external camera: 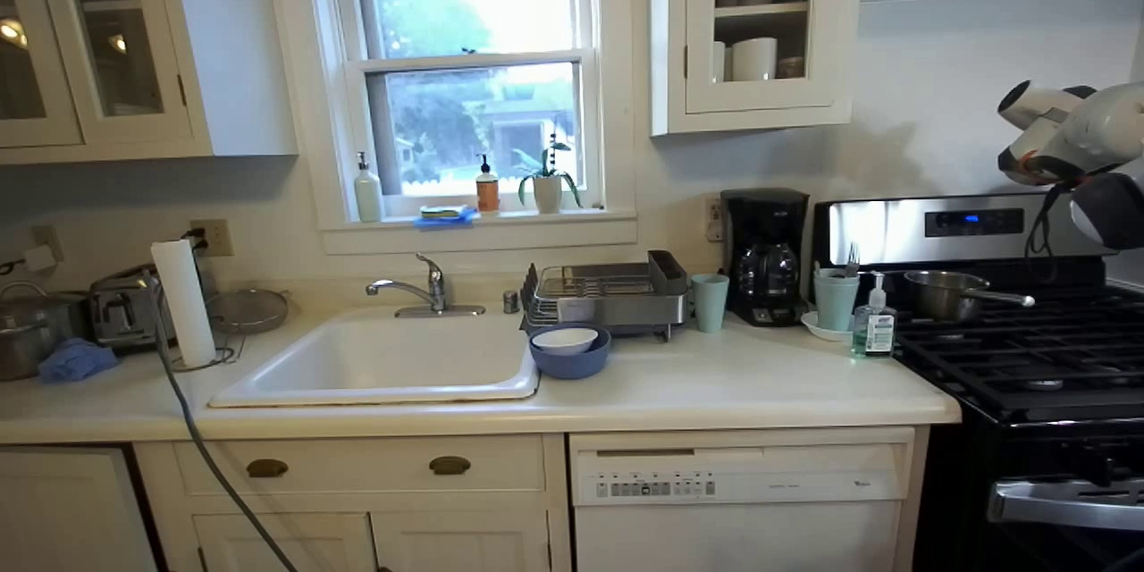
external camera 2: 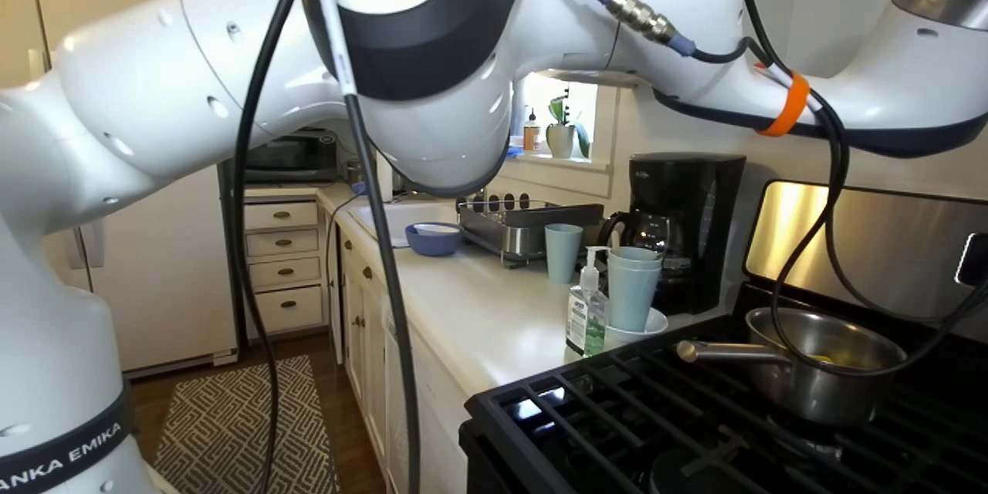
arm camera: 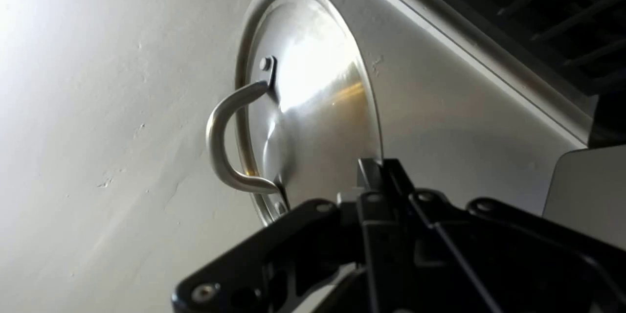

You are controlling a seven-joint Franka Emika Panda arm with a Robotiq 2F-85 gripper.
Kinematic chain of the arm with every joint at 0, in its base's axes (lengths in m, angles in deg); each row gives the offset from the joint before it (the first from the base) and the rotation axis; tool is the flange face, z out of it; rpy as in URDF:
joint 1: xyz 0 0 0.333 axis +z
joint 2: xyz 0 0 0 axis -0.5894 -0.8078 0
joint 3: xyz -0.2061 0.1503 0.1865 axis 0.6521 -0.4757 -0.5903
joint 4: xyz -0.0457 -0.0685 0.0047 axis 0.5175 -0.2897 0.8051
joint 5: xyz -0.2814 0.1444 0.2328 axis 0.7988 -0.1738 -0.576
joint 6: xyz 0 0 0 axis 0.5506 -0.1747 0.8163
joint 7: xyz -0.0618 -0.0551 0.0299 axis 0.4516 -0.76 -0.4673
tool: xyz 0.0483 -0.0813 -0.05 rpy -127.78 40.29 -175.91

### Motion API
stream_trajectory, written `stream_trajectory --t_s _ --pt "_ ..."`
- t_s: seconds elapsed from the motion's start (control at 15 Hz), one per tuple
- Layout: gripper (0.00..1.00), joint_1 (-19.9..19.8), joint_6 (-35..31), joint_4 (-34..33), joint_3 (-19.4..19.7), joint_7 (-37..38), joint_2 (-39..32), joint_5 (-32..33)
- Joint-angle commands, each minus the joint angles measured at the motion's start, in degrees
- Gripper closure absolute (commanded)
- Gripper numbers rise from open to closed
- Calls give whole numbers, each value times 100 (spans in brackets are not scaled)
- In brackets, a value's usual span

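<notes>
One lid [arm camera: 318,127], partly hidden, is pinched by the tool [arm camera: 383,168].

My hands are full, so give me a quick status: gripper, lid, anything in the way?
Gripper shut on rim of lid; handle free. Cable loops across the saucepan in an exterior view; contact unclear.

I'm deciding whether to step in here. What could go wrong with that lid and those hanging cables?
1. Slip: the gripper pinches the lid at its rim, away from the loop handle, so the lid might pivot or slide free.
2. Snag: in an exterior view, black cables loop across the saucepan. If they are as close as they look, they could catch on it when the arm moves.
</notes>
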Motion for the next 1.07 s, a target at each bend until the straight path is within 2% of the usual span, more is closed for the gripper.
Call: stream_trajectory --t_s 0.0,0.4,0.6,1.0 --pt "98 39 192 -76 264 -739 -157 291" --pt "98 -12 459 -32 230 -2447 -226 261" --pt "98 -40 745 -23 187 -2955 -215 219" --pt "98 -99 1653 65 -137 -4235 -134 113"
